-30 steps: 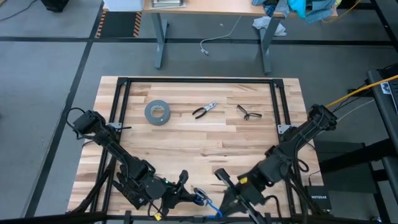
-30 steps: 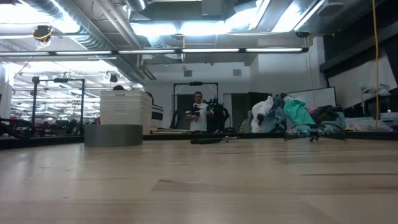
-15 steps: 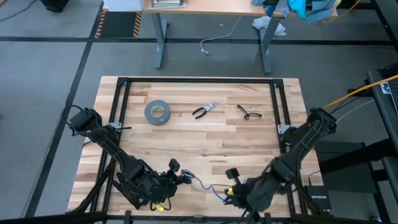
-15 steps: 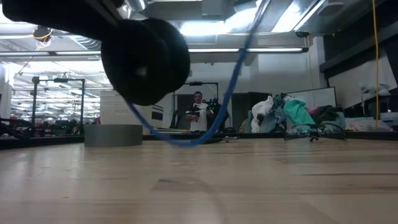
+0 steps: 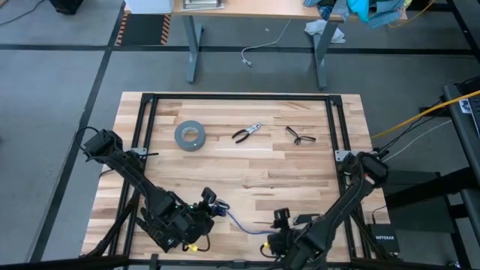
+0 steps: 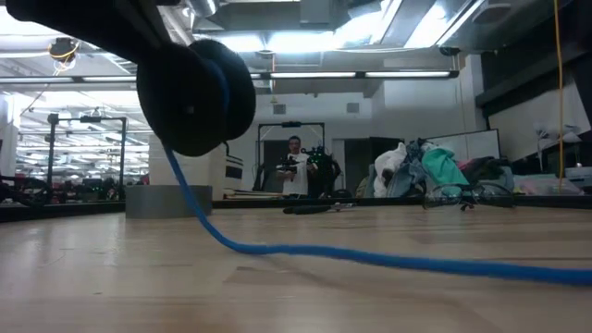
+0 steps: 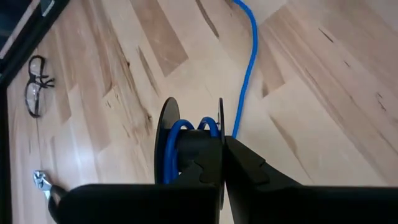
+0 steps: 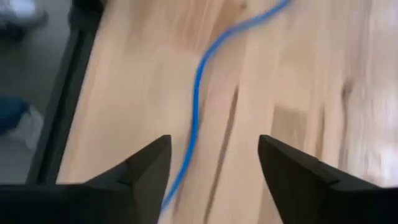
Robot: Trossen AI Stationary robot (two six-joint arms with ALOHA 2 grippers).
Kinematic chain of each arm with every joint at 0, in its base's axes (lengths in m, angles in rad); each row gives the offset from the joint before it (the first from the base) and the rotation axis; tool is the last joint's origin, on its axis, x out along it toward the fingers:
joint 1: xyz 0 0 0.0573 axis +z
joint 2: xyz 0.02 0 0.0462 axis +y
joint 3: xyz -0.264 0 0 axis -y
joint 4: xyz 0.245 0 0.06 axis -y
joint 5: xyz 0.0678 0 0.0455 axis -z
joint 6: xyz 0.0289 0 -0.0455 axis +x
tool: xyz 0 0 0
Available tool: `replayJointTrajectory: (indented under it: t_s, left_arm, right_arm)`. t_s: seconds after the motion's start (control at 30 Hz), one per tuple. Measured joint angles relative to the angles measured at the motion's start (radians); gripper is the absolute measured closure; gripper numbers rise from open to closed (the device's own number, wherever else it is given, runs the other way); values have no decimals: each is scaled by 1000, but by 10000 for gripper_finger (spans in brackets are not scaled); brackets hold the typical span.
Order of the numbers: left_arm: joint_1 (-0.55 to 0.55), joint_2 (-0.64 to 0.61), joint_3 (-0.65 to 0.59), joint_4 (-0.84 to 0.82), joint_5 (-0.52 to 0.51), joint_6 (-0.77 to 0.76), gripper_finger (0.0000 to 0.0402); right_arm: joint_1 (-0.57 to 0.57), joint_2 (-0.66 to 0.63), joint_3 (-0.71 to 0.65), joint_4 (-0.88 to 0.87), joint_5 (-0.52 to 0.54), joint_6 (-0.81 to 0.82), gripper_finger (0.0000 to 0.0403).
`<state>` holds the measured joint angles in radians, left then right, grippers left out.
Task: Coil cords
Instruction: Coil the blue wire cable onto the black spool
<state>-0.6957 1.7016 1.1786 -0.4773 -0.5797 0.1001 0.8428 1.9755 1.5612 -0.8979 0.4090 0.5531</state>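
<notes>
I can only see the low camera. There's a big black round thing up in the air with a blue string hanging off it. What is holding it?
Observer: The left gripper is, shut on a black spool with the blue cord wound around its middle.
Operator: Where does the string go?
Observer: From above, it runs across the table to the right gripper, near the front edge.
Operator: Is that one pinching it?
Observer: No. Its wrist camera shows the fingers spread apart, with the cord lying loose on the wood between them.
</notes>
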Motion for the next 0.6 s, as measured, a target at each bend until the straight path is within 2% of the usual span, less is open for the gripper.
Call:
replayJointTrajectory:
  t_s: [0.1, 0.2, 0.27, 0.43, 0.6]
  left_arm:
    - [5, 0, 0, -22, 7, -3, 401]
    - [11, 0, 0, -16, 7, -2, 401]
    - [12, 0, 0, -16, 8, 7, 401]
    - [10, 0, 0, -17, 8, 5, 401]
    - [8, 0, 0, -22, 13, 1, 401]
  right_arm:
    - [-23, 26, -1, 146, 44, -37, 146]
    - [-61, 69, 2, 383, 34, -91, 145]
    - [-88, 115, 2, 478, 33, -91, 150]
    - [-142, 197, 0, 482, 30, 3, 173]
    - [-142, 213, 0, 429, 26, 44, 201]
